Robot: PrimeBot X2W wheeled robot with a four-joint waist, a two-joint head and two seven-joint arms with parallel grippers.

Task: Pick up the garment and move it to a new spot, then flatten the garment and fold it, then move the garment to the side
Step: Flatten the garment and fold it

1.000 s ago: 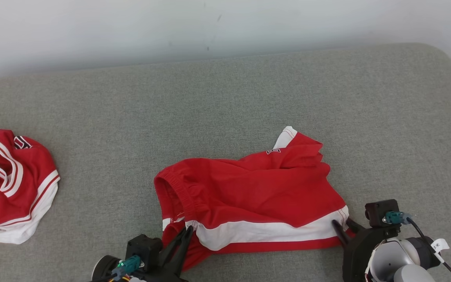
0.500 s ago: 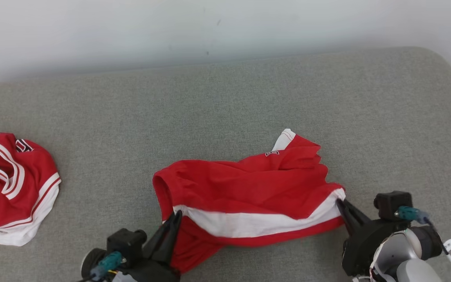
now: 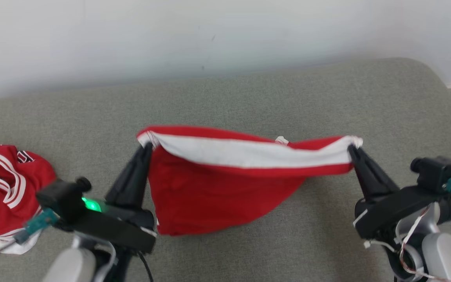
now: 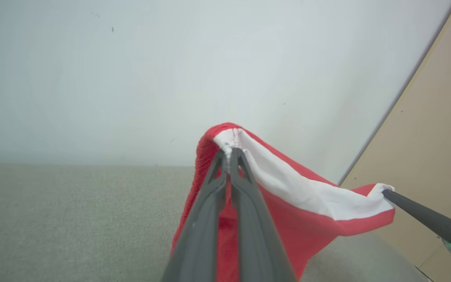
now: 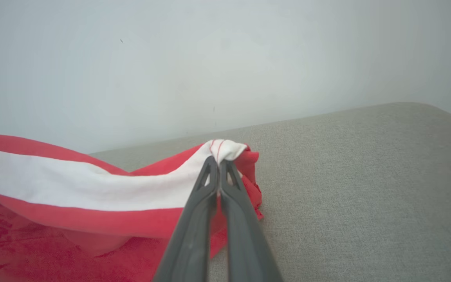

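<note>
Head view: the red garment (image 3: 210, 188) with a white stripe hangs stretched between both grippers over the grey cushion (image 3: 249, 98). The left gripper (image 3: 147, 147) pinches one top corner and the right gripper (image 3: 352, 149) pinches the other. Left wrist view: the fingers are closed on the stripe's end, with cloth draping below them. Right wrist view: the fingers are clamped on the opposite white corner, the cloth trailing off to that view's left
</note>
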